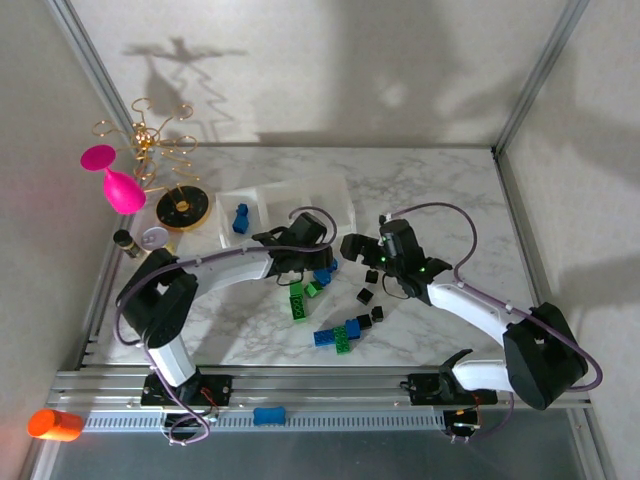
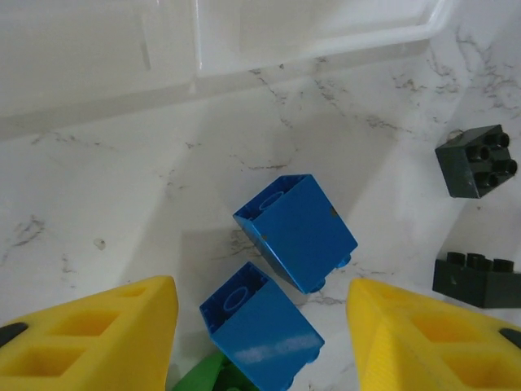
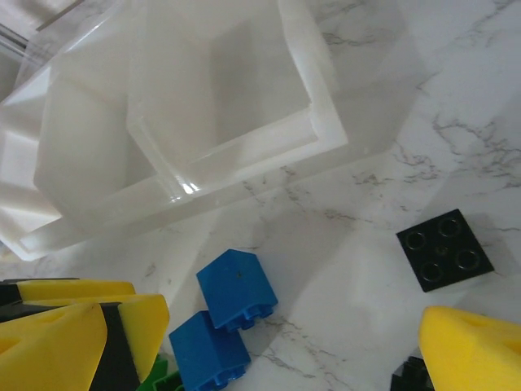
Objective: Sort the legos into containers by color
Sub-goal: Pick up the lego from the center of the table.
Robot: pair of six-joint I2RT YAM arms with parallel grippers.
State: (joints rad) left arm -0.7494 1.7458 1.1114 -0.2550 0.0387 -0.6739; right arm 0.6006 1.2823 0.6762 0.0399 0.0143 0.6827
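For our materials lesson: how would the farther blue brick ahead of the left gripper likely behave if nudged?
The blue brick looks hard-moulded, so probably stiff. Its flat glossy faces would likely slide, not roll, on the marble table. Seemingly tilted, it might tip.

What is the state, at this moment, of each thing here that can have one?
tray, blue lego in the left compartment
left hand, open, holding nothing
right hand, open, holding nothing
two blue bricks, tipped over, loose outside the tray
black bricks, loose outside the tray
green bricks, loose outside the tray
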